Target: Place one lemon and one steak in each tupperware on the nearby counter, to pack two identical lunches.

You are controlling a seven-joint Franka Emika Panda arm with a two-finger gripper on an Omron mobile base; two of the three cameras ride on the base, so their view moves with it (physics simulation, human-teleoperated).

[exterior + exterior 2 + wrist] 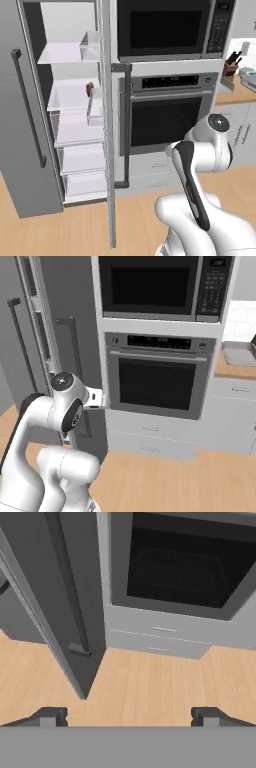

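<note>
Tupperware, a pale-grey translucent tray [239, 353], sits on the light-brown wood-grain counter [235, 371], far right. Pincer [128, 716] spread, empty (facing the oven).

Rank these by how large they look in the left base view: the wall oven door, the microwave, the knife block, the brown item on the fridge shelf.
1. Wall oven door
2. Microwave, cropped at the top, so unsure against the oven door
3. Knife block
4. Brown item; close to the knife block

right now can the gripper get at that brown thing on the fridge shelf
Probably not yet. The open gripper points down at the floor by the oven drawers, and the brown thing sits deep on a shelf behind the fridge door's edge, so the arm must swing round first.
</note>
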